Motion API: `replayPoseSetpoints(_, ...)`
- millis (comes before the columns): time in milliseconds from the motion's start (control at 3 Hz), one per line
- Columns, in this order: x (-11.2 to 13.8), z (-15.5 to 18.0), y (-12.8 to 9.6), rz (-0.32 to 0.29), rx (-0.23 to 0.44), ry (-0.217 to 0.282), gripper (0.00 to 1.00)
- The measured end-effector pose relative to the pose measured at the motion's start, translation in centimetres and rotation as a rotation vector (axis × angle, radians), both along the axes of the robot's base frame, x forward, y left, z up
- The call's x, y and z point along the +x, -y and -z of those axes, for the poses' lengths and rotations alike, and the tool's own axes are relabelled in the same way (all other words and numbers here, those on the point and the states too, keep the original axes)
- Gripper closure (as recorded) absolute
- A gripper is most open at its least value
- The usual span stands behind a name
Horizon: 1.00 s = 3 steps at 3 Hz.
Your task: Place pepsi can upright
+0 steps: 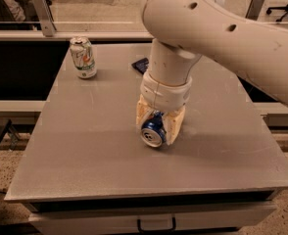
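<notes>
The pepsi can (154, 130), dark blue with a silver end facing me, lies on its side near the middle of the grey table (85, 151). My gripper (158, 126) comes down from above on the big white arm, and its two cream fingers (175, 126) are closed against both sides of the can. The can rests on the table surface.
A white-and-green soda can (83, 58) stands upright at the table's back left. A flat dark blue snack packet (141, 65) lies at the back, partly behind the arm. The table's front edge has a drawer (156, 223) below. A railing runs behind the table.
</notes>
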State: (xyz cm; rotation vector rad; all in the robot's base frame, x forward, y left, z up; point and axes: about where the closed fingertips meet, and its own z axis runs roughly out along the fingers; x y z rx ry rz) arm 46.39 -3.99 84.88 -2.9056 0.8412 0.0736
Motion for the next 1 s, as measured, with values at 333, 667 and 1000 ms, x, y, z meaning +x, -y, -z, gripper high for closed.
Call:
replayPoseSetpoints(333,0.2,-0.3,0.0,0.027,-0.002,-0.011,0.87)
replayPoseSetpoints(667,0.9,-1.9,1.1,0.194,0.088,-0.100,1.00)
replayPoseSetpoints(1000,2.1,-4.9,0.6,0.389,0.275,-0.207,1.00)
